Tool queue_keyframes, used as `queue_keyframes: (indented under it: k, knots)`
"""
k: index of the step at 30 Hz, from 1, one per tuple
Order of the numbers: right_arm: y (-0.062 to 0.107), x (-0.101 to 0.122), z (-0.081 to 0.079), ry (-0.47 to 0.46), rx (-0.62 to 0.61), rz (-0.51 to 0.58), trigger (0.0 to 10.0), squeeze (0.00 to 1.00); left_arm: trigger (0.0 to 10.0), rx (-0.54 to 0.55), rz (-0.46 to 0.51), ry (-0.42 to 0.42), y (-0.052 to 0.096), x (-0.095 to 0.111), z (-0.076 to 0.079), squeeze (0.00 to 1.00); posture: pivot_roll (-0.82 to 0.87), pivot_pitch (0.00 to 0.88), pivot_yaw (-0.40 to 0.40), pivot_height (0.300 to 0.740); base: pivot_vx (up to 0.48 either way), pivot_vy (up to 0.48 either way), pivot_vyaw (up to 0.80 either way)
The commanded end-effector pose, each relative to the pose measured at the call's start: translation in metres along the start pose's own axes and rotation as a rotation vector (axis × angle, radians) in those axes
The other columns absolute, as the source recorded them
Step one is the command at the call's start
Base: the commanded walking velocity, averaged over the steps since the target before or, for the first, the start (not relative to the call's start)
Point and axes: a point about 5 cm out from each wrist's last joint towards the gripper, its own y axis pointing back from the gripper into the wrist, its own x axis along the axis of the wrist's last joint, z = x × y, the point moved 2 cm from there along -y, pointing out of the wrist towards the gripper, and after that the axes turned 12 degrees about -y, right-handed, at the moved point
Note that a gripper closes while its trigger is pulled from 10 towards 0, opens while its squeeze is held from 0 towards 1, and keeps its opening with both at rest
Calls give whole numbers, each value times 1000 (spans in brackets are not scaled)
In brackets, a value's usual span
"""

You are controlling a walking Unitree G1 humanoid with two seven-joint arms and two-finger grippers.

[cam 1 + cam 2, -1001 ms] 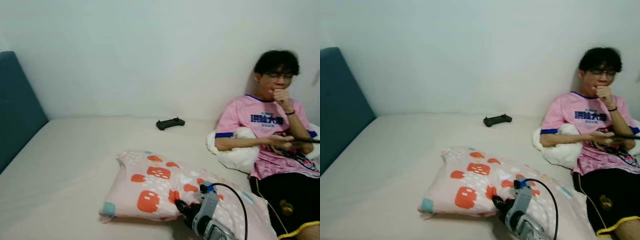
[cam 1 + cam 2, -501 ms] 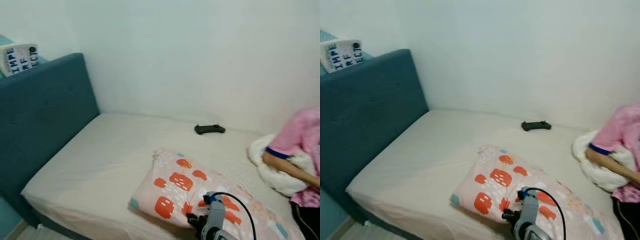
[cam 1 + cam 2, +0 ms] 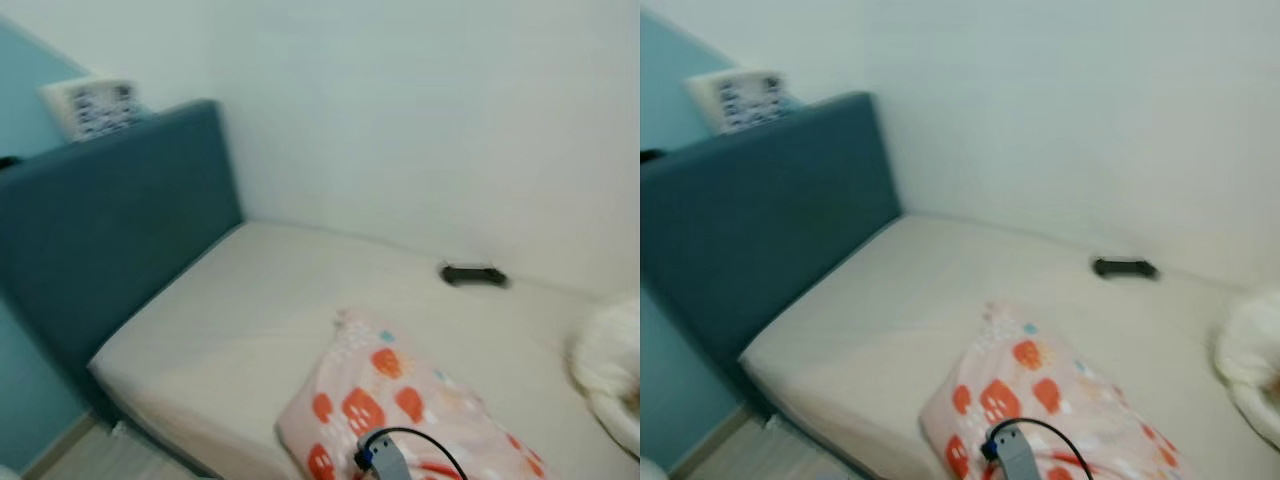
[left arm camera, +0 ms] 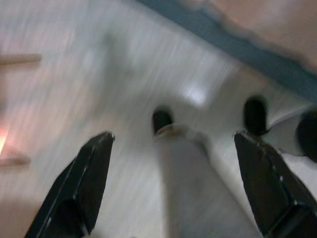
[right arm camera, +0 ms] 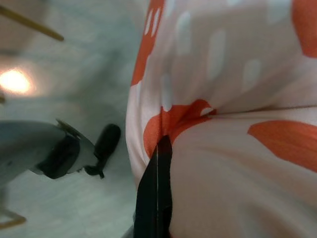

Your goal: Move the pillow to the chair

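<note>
The right gripper [image 5: 157, 198] has its two black fingers pressed flat together on a fold of the pillow [image 3: 410, 410], right at an orange patch, so the cloth is firmly pinched. The pillow, pink with orange and white marks, lies on the bed [image 3: 250, 310] near its front edge, with the right arm's grey wrist and black cable [image 3: 1035, 432] over its near end. The head views are blurred, but a dark game controller [image 3: 474, 273] seems to sit by the far wall, well apart from the pillow. The left gripper [image 4: 173, 188] hangs over pale floor, fingers spread wide and holding nothing. A teal headboard [image 3: 110, 230] stands on the left.
</note>
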Motion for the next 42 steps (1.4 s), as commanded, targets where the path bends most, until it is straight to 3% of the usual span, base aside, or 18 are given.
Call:
queue_keyframes:
  k: [1, 5, 10, 19, 21, 22, 24, 25, 27, 31, 33, 38, 42]
  knots:
    - [-4, -11, -14, 37, 43, -57, 10000, 0, 10000, 13, -16, -17, 1, -4, -5, 0, -86, 12, 24, 730, 0, 0, 763]
    - [0, -18, -6, -50, 12, -56, 10000, 0, 10000, 15, -19, -23, 1, -5, -5, 0, -87, 12, 24, 730, 0, 0, 763]
    - [-2, -11, -13, 8, 60, -32, 10000, 0, 10000, 14, -22, -28, 1, -6, -3, 0, -83, 15, 20, 730, 0, 0, 763]
    - [-5, 8, -26, -25, 168, 52, 10000, 0, 10000, 11, -24, -31, 1, -8, -2, 0, -91, 14, 21, 730, 0, 0, 763]
    - [-6, 22, -41, -35, 298, 101, 10000, 0, 10000, 10, -25, -35, 1, -8, -2, 0, -93, 12, 17, 730, 0, 0, 763]
    - [-6, 22, -41, -35, 298, 101, 10000, 0, 10000, 10, -25, -35, 1, -8, -2, 0, -93, 12, 17, 730, 0, 0, 763]
    - [-4, 44, -60, -61, 463, 180, 10000, 0, 10000, 9, -23, -36, 1, -8, -1, 0, -91, 9, 14, 730, 0, 0, 763]
    - [-4, 44, -60, -61, 463, 180, 10000, 0, 10000, 9, -23, -36, 1, -8, -1, 0, -91, 9, 14, 730, 0, 0, 763]
    - [0, 65, -71, -63, 571, 253, 10000, 0, 10000, 8, -19, -35, 1, -7, -1, 0, -89, 9, 11, 730, 0, 0, 763]
    - [2, 76, -73, -63, 597, 291, 10000, 0, 10000, 8, -18, -34, 1, -7, -1, 0, -89, 10, 10, 730, 0, 0, 763]
    - [9, 107, -66, -114, 594, 420, 10000, 0, 10000, 2, -3, -9, 1, -5, -1, 0, -89, 15, 12, 730, 0, 0, 763]
    - [20, 139, -55, -191, 603, 557, 10000, 0, 10000, -11, 48, 27, 0, 7, 1, 0, -88, 21, 13, 730, 0, 0, 763]
    - [23, 144, -63, -119, 648, 560, 10000, 0, 10000, -35, 98, 38, -2, 22, 3, 0, -92, 23, 16, 730, 0, 0, 763]
